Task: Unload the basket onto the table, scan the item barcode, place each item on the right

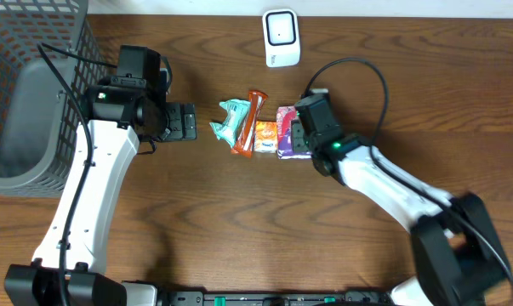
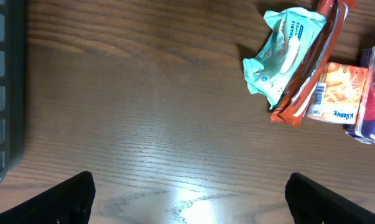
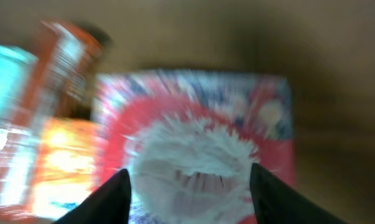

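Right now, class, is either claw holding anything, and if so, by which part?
Left claw: nothing, open over the table. Right claw: jaws apart above the pink packet; blur hides whether it grips.

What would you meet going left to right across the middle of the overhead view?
grey basket → left gripper → teal packet → orange pack → pink packet

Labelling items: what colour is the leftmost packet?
The leftmost packet is teal, clearest in the left wrist view.
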Controlling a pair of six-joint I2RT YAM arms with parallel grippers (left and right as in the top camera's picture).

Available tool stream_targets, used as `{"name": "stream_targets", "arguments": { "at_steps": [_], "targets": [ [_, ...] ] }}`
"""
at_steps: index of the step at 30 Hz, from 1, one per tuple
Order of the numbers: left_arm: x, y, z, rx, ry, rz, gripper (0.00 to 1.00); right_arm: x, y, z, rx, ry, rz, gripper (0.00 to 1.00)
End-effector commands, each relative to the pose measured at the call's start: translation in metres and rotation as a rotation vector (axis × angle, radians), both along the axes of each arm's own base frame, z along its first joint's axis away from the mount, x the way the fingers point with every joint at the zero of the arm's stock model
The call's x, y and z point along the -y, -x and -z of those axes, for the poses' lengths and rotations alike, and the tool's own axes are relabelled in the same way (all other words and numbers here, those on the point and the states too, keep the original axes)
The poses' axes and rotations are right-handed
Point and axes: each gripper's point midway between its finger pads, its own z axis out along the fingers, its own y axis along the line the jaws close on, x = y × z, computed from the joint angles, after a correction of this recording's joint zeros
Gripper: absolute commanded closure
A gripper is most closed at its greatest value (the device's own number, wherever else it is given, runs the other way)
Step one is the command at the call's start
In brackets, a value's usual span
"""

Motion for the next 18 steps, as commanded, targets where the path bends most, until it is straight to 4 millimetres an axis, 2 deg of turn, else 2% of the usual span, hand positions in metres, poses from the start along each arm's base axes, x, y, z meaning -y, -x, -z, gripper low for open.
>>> {"name": "stream_targets", "arguments": {
  "at_steps": [1,2,4,6,7,8,10,13,18],
  "targets": [
    [-0.003,0.001,0.003,-0.009,-0.013,-0.014,0.02,0.005,-0.001,-0.067,0.155,-0.026,-0.016,0.37],
    [-0.003,0.001,0.003,-0.008,-0.013,-0.014,0.02,0.011,0.0,-0.085,0.196,-0.029,-0.006,0.35],
    [-0.003,0.001,0.003,-0.009,-0.014,-0.014,0.02,0.022,0.004,-0.104,0.233,-0.028,0.021,0.34],
    [-0.003,0.001,0.003,-0.009,-0.014,-0.014,0.02,0.035,0.009,-0.118,0.253,-0.024,0.05,0.33],
    [-0.003,0.001,0.003,-0.009,-0.014,-0.014,0.02,0.048,0.013,-0.124,0.251,-0.021,0.077,0.33],
    [-0.003,0.001,0.003,-0.009,-0.014,-0.015,0.02,0.054,0.014,-0.124,0.243,-0.021,0.093,0.33],
    [-0.003,0.001,0.003,-0.009,-0.014,-0.014,0.02,0.066,0.014,-0.118,0.216,-0.014,0.115,0.33],
    [-0.003,0.001,0.003,-0.009,-0.014,-0.014,0.02,0.08,0.015,-0.099,0.135,-0.022,0.127,0.32],
    [-0.003,0.001,0.003,-0.008,-0.013,-0.014,0.02,0.08,0.012,-0.053,-0.031,-0.11,0.083,0.25]
  ]
}}
